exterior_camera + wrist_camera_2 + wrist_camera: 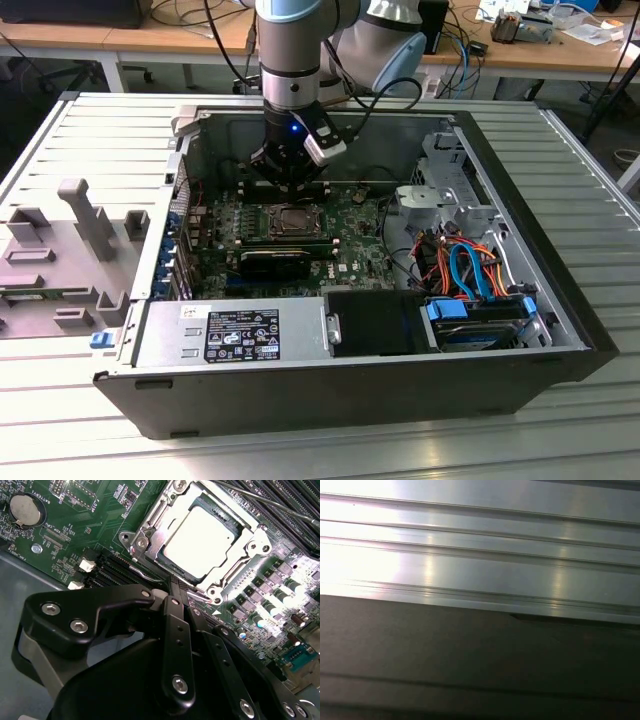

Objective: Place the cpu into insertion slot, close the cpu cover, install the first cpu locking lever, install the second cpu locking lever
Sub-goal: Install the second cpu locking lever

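- Your arm comes straight down from the top centre of the exterior view into the open black computer case, its wrist vertical and a blue light lit on it.
- Your black hand hangs low over the green motherboard, at the far edge of the socket area, just above centre of the exterior view.
- In the second wrist view the hand fills the lower half of the frame; its dark fingers lie close together and run up to a narrow tip at the near edge of the socket. You cannot tell whether that tip touches the metal, and nothing shows gripped between the fingers.
- One cpu, a flat square chip with a pale silver-grey metal top, sits in the one insertion slot, a square socket with a silvery metal rim, upper centre of the second wrist view.
- One cpu cover, a thin silvery square frame with a cut-out middle, lies down flat around the chip.
- One thin steel wire lever runs along the socket's near side, beside the hand's tip.
- The case rests on one ribbed silver metal surface; the first wrist view shows those ribs above a dark band.
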Motion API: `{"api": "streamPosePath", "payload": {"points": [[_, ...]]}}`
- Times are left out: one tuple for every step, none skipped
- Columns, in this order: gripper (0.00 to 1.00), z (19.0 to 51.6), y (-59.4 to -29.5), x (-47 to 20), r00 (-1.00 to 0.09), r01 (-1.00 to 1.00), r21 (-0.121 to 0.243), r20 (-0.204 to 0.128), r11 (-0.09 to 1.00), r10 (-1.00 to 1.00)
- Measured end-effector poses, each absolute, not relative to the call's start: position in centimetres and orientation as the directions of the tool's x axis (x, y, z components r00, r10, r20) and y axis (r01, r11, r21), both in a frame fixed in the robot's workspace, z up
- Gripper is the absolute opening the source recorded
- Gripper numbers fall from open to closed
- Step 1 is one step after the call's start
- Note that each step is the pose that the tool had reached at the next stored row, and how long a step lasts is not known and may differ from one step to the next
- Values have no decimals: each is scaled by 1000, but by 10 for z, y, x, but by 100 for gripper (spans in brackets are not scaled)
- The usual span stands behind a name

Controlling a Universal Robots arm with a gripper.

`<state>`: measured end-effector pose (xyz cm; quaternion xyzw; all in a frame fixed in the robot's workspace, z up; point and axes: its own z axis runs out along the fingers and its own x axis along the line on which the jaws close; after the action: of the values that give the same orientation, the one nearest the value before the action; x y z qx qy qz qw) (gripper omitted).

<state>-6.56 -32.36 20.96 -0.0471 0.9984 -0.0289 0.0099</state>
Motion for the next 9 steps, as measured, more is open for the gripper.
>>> {"api": "streamPosePath", "payload": {"points": [[11,210,-324,-66,-995,-93,-59,-17,994,-95],[11,210,-324,-66,-995,-93,-59,-17,994,-95],[11,210,-324,-66,-995,-93,-59,-17,994,-95],[11,210,-324,-66,-995,-93,-59,-17,994,-95],[11,210,-324,-66,-995,-93,-59,-17,994,-95],[11,210,-324,-66,-995,-93,-59,-17,994,-95],[11,210,-324,-66,-995,-93,-59,-17,994,-95],[11,210,-324,-66,-995,-93,-59,-17,994,-95],[11,210,-324,-66,-995,-93,-59,-17,994,-95]]}}
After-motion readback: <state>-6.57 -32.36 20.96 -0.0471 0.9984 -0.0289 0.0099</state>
